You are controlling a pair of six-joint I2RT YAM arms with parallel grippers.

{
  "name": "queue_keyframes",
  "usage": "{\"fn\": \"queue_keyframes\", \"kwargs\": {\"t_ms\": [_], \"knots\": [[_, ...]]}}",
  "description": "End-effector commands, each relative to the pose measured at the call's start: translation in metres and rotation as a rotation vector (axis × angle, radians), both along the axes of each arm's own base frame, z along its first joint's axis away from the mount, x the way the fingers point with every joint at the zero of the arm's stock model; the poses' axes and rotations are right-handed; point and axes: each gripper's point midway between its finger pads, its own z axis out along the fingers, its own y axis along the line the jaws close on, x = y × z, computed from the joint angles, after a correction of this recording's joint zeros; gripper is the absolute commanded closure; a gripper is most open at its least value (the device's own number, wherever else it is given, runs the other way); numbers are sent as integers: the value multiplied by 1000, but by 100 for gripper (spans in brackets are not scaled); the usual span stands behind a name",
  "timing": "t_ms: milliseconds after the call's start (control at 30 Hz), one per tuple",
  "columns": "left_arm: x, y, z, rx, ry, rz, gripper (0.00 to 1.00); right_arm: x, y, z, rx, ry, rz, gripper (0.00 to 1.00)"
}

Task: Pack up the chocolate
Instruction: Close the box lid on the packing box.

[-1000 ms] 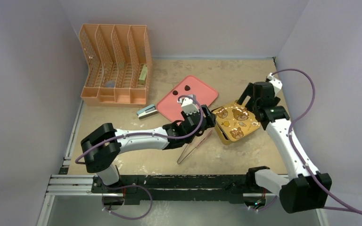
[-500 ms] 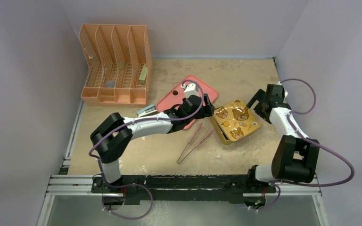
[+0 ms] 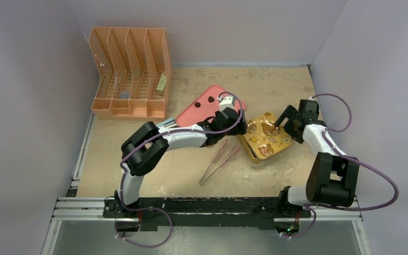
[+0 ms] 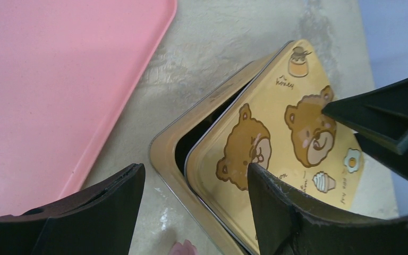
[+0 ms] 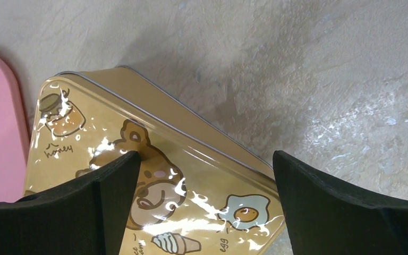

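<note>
The gold box (image 3: 266, 137) lies right of centre, its bear-printed lid (image 4: 292, 133) askew with a dark gap at the left corner. Two dark chocolate pieces (image 3: 211, 99) lie on the pink tray (image 3: 191, 119); other chocolate is hidden. My left gripper (image 3: 238, 125) is open and straddles the box's left corner (image 4: 194, 180), one finger over the table, the other over the lid. My right gripper (image 3: 283, 121) is open over the lid's right side (image 5: 207, 170), one finger above the bear print and the other beyond the box edge.
Pink tweezers (image 3: 220, 158) lie on the table left of the box. An orange file organiser (image 3: 130, 71) stands at the back left, a small stapler (image 3: 163, 125) near it. Walls close in on both sides.
The left gripper came down at the box's left corner. The right arm folded in and its gripper came over the lid's right side. Both stayed open.
</note>
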Motion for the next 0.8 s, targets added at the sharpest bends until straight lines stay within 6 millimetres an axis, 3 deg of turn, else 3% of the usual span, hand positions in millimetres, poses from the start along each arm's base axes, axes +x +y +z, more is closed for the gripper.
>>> {"fn": "queue_keyframes", "kwargs": {"t_ms": [0, 167, 367, 633, 767], "knots": [[10, -14, 27, -10, -73, -37, 30, 1, 9, 8, 35, -48, 40, 6], [7, -16, 17, 7, -70, -73, 28, -9, 17, 8, 58, -51, 67, 12], [8, -17, 11, 18, -68, -78, 28, -11, 23, 12, 90, -70, 72, 12], [19, 3, -2, 134, -75, 6, 33, -11, 30, 2, 123, -58, 103, 17], [19, 20, -26, 254, -11, 57, 42, -15, 33, -1, 135, -44, 113, 19]]}}
